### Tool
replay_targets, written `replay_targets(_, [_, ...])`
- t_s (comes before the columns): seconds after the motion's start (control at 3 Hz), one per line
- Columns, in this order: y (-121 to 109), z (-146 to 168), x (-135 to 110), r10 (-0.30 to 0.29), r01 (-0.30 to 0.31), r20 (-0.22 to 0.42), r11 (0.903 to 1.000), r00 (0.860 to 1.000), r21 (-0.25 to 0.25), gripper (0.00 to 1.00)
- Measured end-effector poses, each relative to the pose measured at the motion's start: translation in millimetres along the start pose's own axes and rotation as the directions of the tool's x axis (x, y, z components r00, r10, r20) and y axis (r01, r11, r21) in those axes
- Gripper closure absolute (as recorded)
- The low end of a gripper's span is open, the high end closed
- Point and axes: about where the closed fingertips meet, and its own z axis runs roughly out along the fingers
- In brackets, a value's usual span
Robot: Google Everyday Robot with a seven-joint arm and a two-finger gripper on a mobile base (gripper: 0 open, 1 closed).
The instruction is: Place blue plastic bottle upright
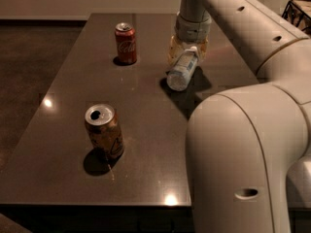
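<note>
Blue plastic bottle (181, 73): lying on its side on the dark tabletop (68, 86), right of the red cola can (125, 42) and slightly nearer the camera. End effector (187, 53): right of the same can, reaching down from above, its two fingers closing on the bottle's upper part. Gold-brown can (103, 131): upright, top opened, well in front of the red cola can

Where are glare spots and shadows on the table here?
Camera view: dim warm light; glare spots on the table near its left and front edges; the gold-brown can casts its shadow front-left; the gripper, at the far side, is closing on the blue plastic bottle lying beside its shadow.
</note>
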Motion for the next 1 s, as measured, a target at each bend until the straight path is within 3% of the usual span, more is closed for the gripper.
replay_targets(0.67, [4.4, -11.0, -0.6, -0.115, 0.117, 0.044, 0.9922, 0.992, -0.043, 0.88])
replay_targets(1.0, [8.2, -24.3, -0.9, -0.226, 0.233, 0.112, 0.9711, 0.968, -0.053, 1.00])
